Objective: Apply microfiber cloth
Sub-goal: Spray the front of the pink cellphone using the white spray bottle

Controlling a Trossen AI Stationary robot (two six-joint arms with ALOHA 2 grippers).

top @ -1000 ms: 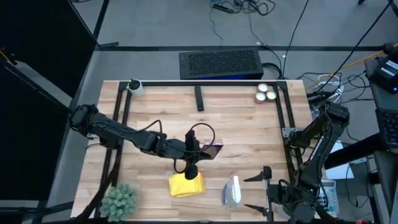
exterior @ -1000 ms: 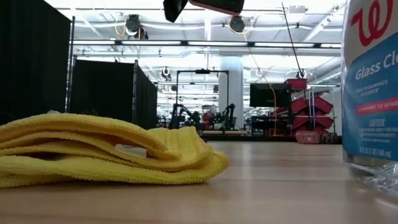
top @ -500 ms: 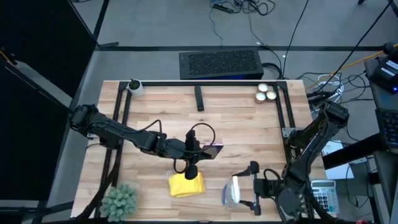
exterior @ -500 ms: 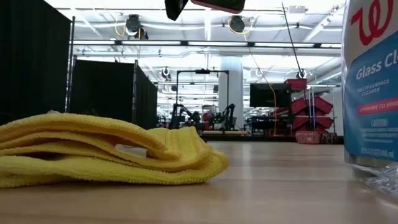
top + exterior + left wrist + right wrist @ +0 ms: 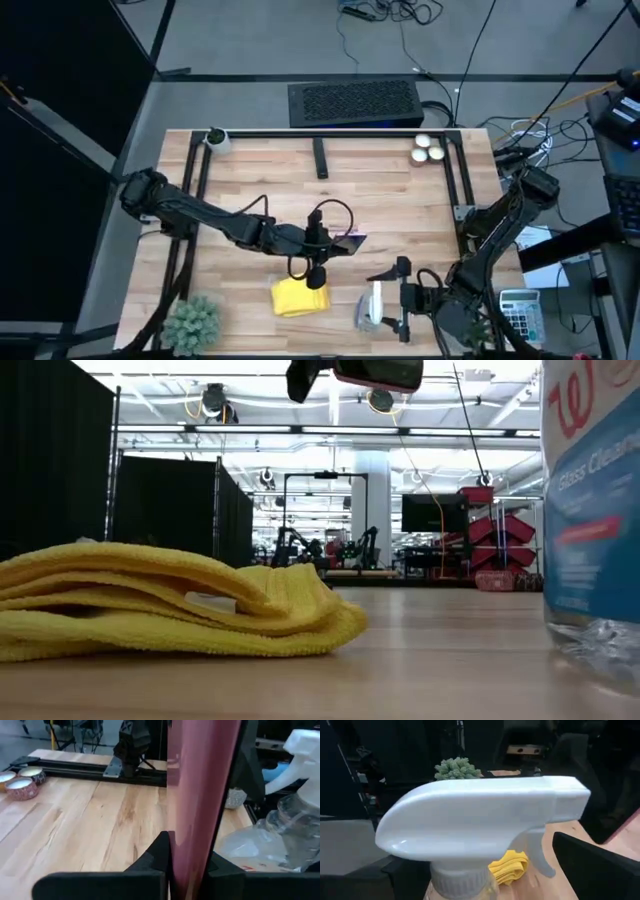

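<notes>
Drawn in since a second ago against the spray bottle (image 5: pixel 373 305) at the front edge of the table (image 5: pixel 400 190): right gripper (image 5: pixel 398 297), with the bottle's label now leaning in the low view; impossible to tell whether gripping it or merely alongside. Just beside the bottle, toward the left arm's side, flat and untouched on the wood: microfiber cloth (image 5: pixel 300 296), bright yellow, folded in loose layers. Looks light, soft and limp, likely to sag and fall open if lifted by a single corner. Best pinched from above through the stacked layers, near the middle or along the thick folded edge, with enough bite to gather fabric, not skate over the pile. Hardly fragile, hardly slippery. Just behind the cloth and clear of the table, clamped edge-on in the left gripper (image 5: pixel 333 243): pinkish-red phone (image 5: pixel 347 242), its face ready for wiping. Farther back, near the far right corner: small candles (image 5: pixel 428 148).
</notes>
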